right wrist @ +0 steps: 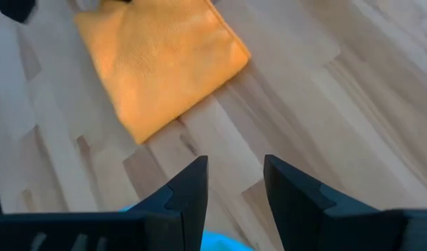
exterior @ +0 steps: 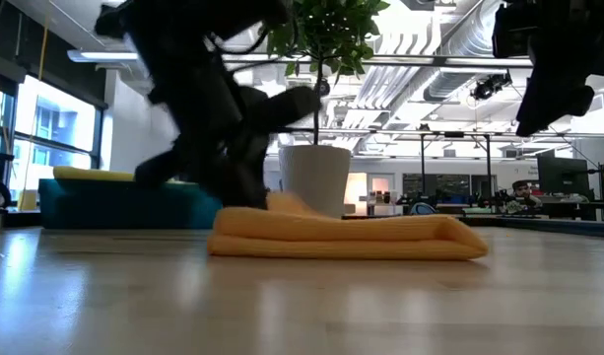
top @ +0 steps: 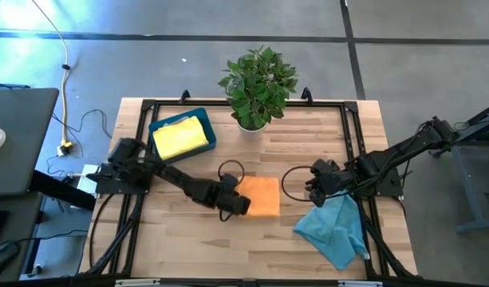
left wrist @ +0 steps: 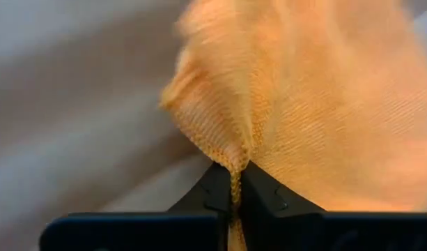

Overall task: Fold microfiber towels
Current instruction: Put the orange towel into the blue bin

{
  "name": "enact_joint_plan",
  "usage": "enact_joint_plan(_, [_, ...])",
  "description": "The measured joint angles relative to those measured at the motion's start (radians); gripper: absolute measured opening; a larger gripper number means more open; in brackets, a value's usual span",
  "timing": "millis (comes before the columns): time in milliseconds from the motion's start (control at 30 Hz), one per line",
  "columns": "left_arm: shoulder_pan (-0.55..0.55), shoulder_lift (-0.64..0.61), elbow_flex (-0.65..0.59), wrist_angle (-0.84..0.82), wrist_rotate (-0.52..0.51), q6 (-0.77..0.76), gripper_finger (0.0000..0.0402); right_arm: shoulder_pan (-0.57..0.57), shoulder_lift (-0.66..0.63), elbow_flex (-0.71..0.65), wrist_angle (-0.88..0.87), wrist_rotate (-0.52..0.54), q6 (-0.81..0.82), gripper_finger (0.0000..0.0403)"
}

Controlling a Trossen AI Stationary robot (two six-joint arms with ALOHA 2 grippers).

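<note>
Orange towel [top: 262,196]: table centre, lying as a compact rectangle of more than one layer, so judged folded; the low view shows stacked layers with a rounded fold at one end. Left gripper [top: 238,202]: at the towel's 9 o'clock edge, jaws pinched tight on a hemmed corner, the cloth gathered into a ridge between the fingertips [left wrist: 220,192] in the left wrist view; the move of this folded piece to the blue tray is judged to be in hand, not finished. Yellow towel [top: 180,138]: in the blue tray [top: 208,131] at about 10 o'clock from centre, lying flat and tidy; probably already folded and stowed, though the layers cannot be made out from above. Blue towel [top: 336,227]: at about 4 o'clock from centre, near the table's front right, crumpled and loose, plainly unfolded and judged still to be done. Right gripper [top: 316,185]: at 3 o'clock from the orange towel, apart from it, just above the blue towel's upper edge; fingers part-spread with bare wood between them in the right wrist view, holding nothing. Plant [top: 258,84]: at 12 o'clock on the table's far edge, clear of the work. No other towels show on the table. Tally, as judged: one stowed, one under way, one waiting.
</note>
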Motion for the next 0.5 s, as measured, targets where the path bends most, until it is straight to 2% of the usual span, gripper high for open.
enact_joint_plan(233, [0.117, -0.136, 0.003, -0.127, 0.002, 0.181, 0.0005, 0.000, 0.000, 0.000, 0.000, 0.060, 0.005, 0.0133])
enact_joint_plan(500, [0.337, -0.270, 0.007, -0.228, -0.063, 0.424, 0.0004, 0.000, 0.000, 0.000, 0.002, 0.110, 0.052, 0.0133])
